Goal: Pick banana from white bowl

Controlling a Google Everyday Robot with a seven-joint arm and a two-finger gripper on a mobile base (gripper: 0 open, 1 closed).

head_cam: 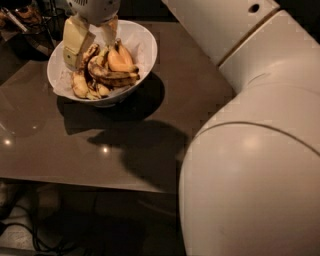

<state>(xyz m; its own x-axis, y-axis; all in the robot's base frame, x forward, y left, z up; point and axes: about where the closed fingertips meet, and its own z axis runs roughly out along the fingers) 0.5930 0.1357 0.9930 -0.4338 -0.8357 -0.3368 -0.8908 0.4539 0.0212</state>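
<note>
The white bowl [142, 42] stands at the table's far left and holds several bananas. The banana [102, 73], long, curved and heavily dark-patched, lies across the middle of the pile, its upper end rising toward the gripper. A plump, cleaner yellow-orange banana [120, 61] lies just behind it. My gripper [92, 40] reaches down over the bowl's far side. Its two pale fingers [75, 42] stand apart, open, on either side of the dark banana's upper end. The fingertips are still above the bananas.
The brown table [75, 145] carries the bowl, with its front edge near the bottom. My large white arm [250, 150] fills the right side. Dark clutter [25, 15] sits beyond the table's far left corner. Cables [35, 235] lie on the floor below.
</note>
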